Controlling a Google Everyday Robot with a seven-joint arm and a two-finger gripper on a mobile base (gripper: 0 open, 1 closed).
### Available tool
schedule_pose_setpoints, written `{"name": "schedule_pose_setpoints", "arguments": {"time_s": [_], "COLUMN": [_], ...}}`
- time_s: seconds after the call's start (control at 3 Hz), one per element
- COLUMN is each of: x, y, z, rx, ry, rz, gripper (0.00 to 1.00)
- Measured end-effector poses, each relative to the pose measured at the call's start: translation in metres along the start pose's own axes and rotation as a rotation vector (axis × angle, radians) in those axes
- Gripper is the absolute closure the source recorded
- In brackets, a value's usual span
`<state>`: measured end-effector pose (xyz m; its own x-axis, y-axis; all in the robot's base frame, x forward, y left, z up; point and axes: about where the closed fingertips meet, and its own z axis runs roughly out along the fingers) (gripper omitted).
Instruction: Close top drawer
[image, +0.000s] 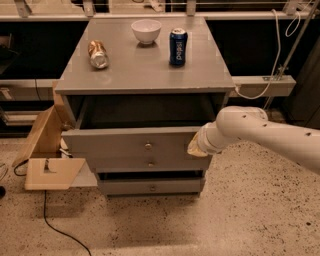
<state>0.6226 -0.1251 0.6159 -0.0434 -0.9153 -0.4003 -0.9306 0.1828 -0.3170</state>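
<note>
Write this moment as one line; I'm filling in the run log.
top drawer: partly open | hand: at its front, right end | task: not done

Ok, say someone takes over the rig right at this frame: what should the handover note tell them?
Gripper: at the right end of the top drawer front, seemingly pressed against it.
Top drawer: partly pulled out, its front standing forward of the cabinet top; the knob is free.
Done: the arm is placed for a push.
Left: push the front straight in until it sits flush under the top.
Note: a white bowl, an upright blue can and a can lying on its side are on the cabinet top, so push gently.
</note>
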Motion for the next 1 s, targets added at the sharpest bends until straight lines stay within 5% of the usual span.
{"name": "schedule_pose_setpoints", "arguments": {"time_s": [0.33,1.0], "x": [0.002,0.000], "y": [-0.029,-0.050], "z": [0.003,0.002], "rx": [0.054,0.098], "ry": [0.030,0.042], "rz": [0.030,0.059], "gripper": [1.00,1.00]}}
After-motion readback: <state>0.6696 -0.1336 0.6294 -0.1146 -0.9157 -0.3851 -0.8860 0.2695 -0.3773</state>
